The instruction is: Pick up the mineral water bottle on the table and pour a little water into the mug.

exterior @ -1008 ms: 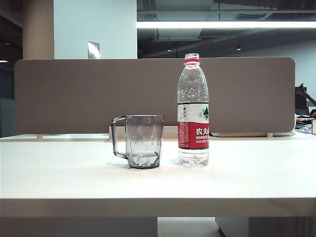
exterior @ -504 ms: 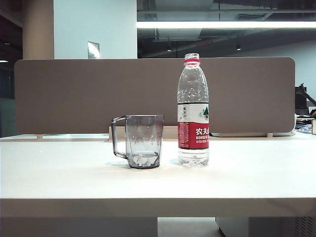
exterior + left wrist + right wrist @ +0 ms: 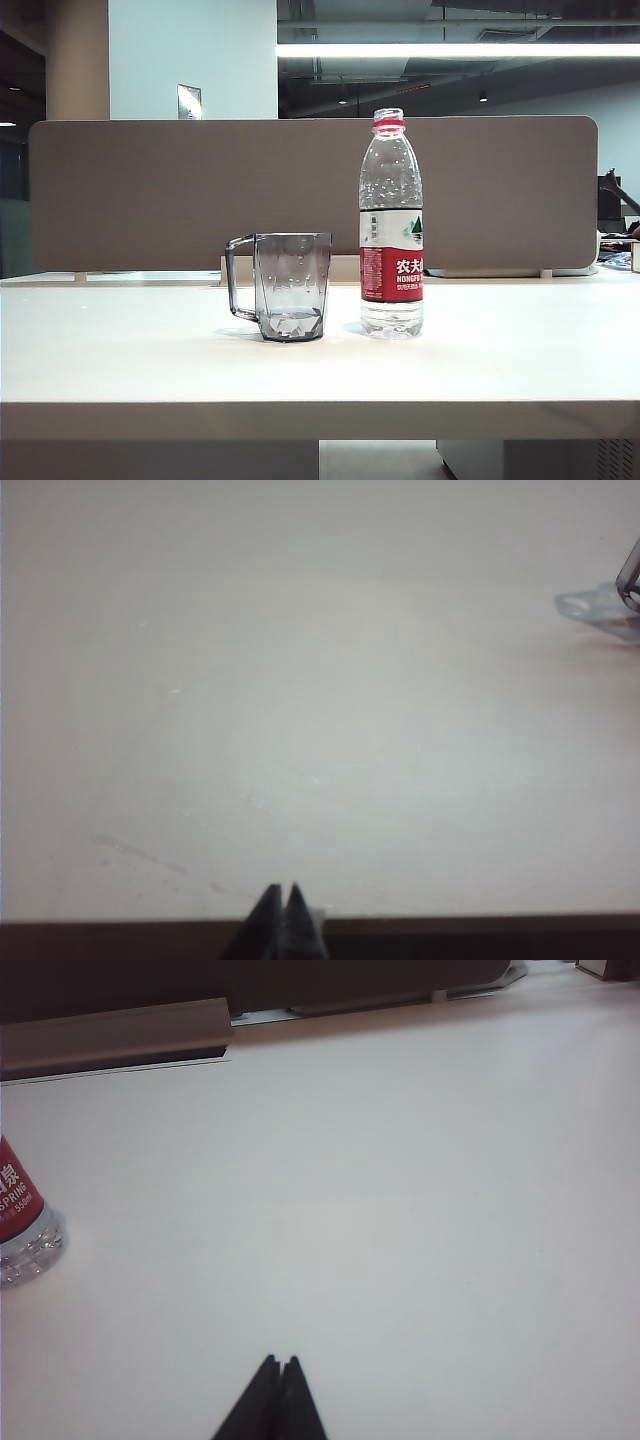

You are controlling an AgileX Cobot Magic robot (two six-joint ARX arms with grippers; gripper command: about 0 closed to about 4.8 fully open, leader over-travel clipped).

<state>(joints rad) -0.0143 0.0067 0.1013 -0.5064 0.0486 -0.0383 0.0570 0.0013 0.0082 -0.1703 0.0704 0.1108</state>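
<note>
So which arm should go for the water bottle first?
Probably the right: the right gripper, shut, has the mineral water bottle in its view; the left gripper, also shut, sees only the mug.

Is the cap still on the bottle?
No, in the exterior view the bottle ends in an open neck above its red ring, with no cap on it.

Count on table (image 3: 520, 350): one mineral water bottle (image 3: 391, 225), one mug (image 3: 290, 285). Grippers: two, one left gripper (image 3: 282, 892), one right gripper (image 3: 278, 1362), each with both fingertips pressed together. One grey partition panel (image 3: 150, 190) behind.
</note>
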